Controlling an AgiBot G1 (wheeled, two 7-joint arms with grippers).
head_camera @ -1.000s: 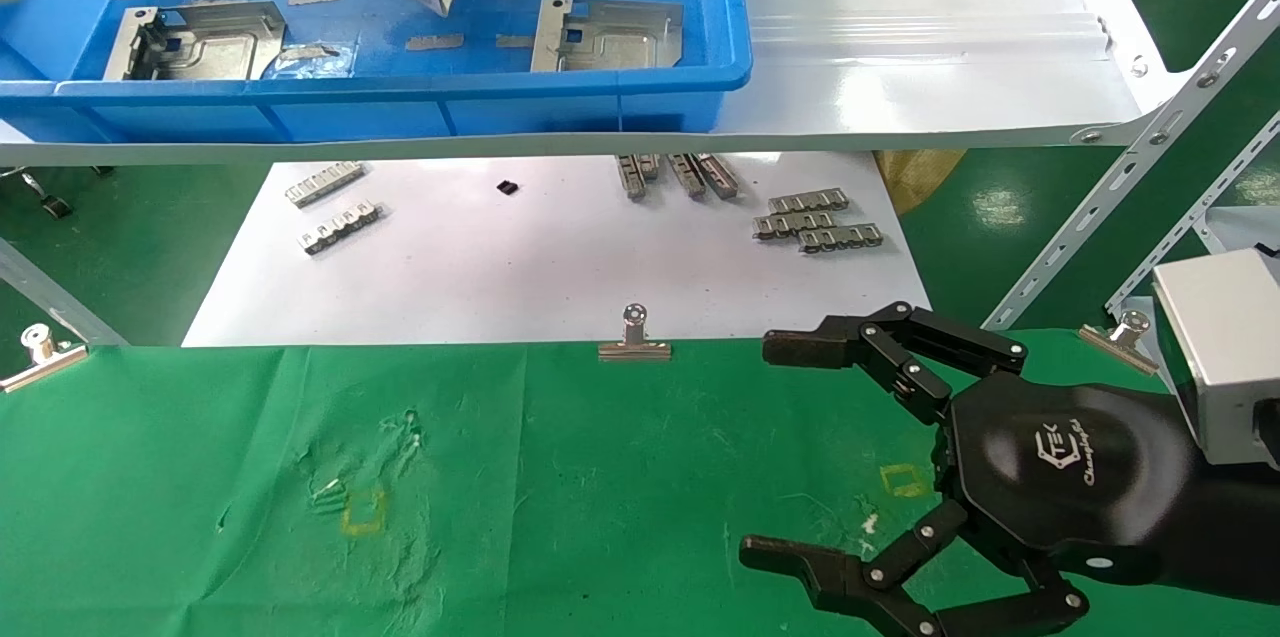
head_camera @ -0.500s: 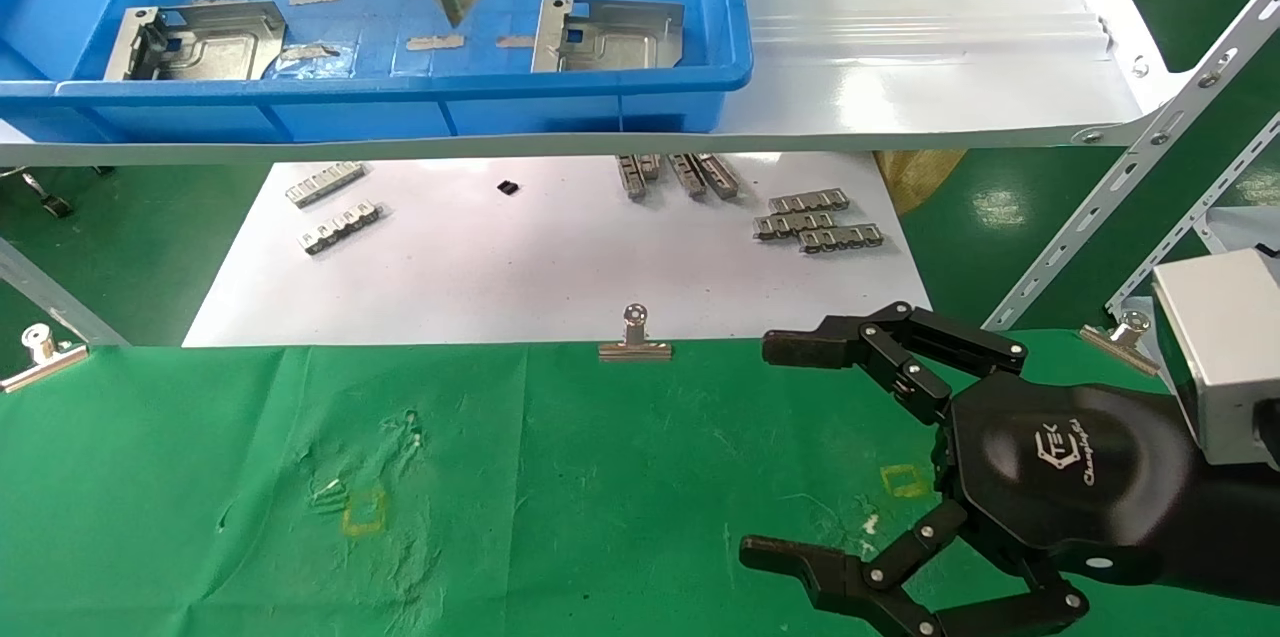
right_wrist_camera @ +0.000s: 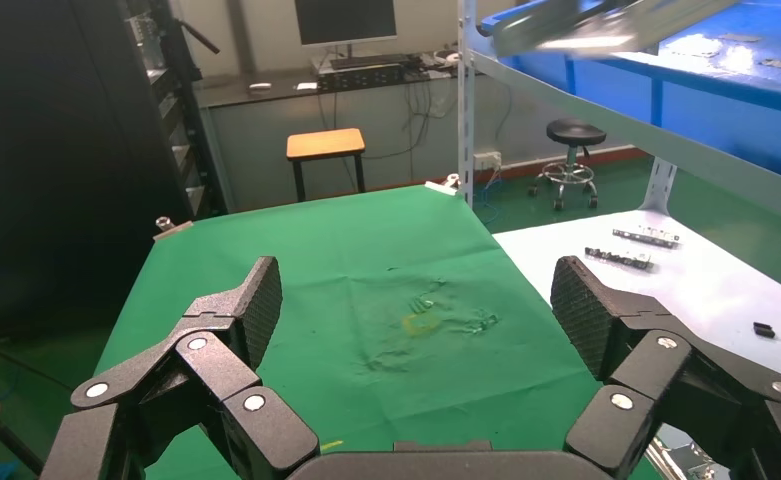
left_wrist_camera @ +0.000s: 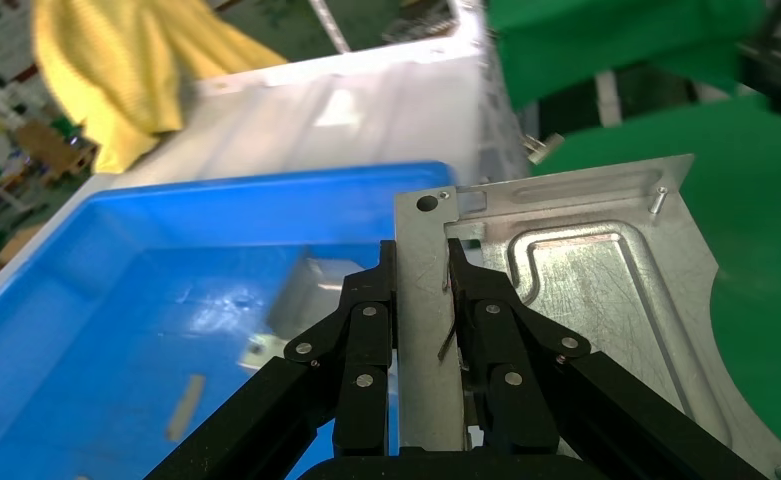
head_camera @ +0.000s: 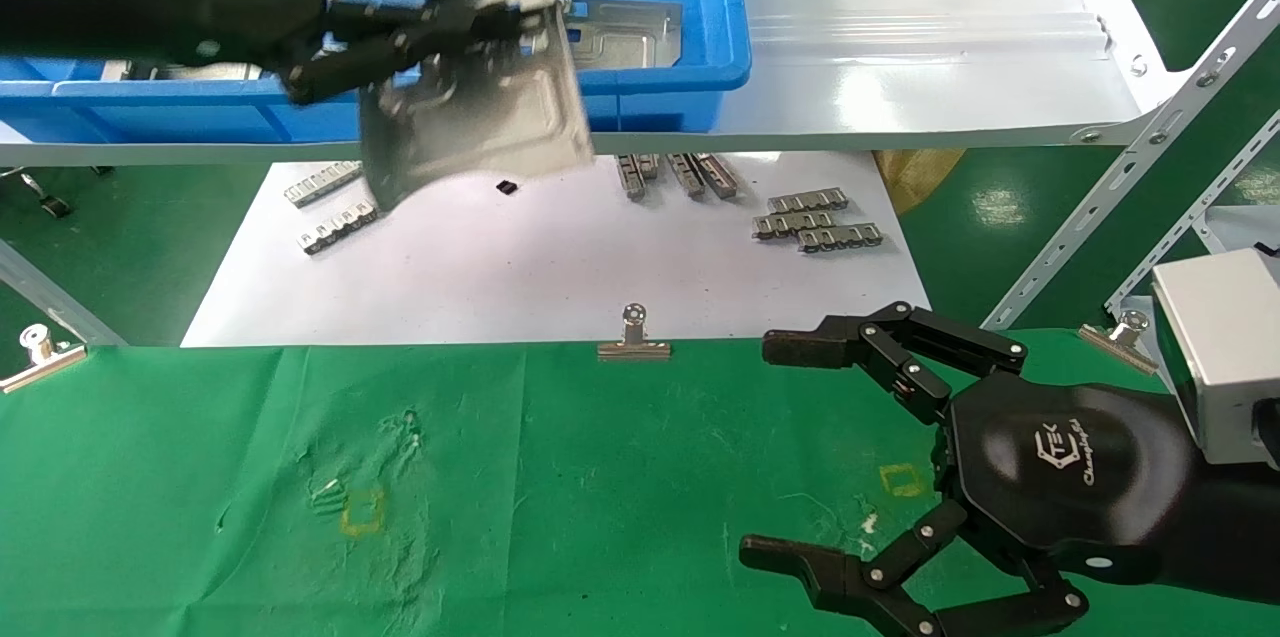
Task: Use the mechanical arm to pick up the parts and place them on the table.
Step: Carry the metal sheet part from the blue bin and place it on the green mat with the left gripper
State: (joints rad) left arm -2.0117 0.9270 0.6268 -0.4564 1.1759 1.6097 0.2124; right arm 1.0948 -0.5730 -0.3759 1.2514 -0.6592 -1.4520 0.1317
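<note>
My left gripper [head_camera: 490, 12] is shut on the bent edge of a silver-grey sheet-metal part [head_camera: 475, 112] and holds it in the air over the front wall of the blue bin [head_camera: 690, 82], the plate hanging down toward the white sheet. In the left wrist view the gripper [left_wrist_camera: 421, 270] pinches the part [left_wrist_camera: 606, 290] by its flat edge strip. Another part [head_camera: 630, 22] lies in the bin behind it. My right gripper [head_camera: 775, 447] hangs open and empty over the green cloth table [head_camera: 560, 487]; its fingers [right_wrist_camera: 251, 300] stand wide apart.
A white sheet [head_camera: 520, 267] between bin shelf and cloth carries small ridged metal strips [head_camera: 815, 222] and a tiny black piece [head_camera: 507, 186]. Binder clips [head_camera: 633, 342] hold the cloth's far edge. Yellow square marks [head_camera: 363, 510] sit on the cloth. A slanted white shelf strut [head_camera: 1130, 157] stands right.
My left gripper has carried the part out of the bin, toward me at the same height; the plate now hangs over the bin's front wall. The right gripper has not moved.
</note>
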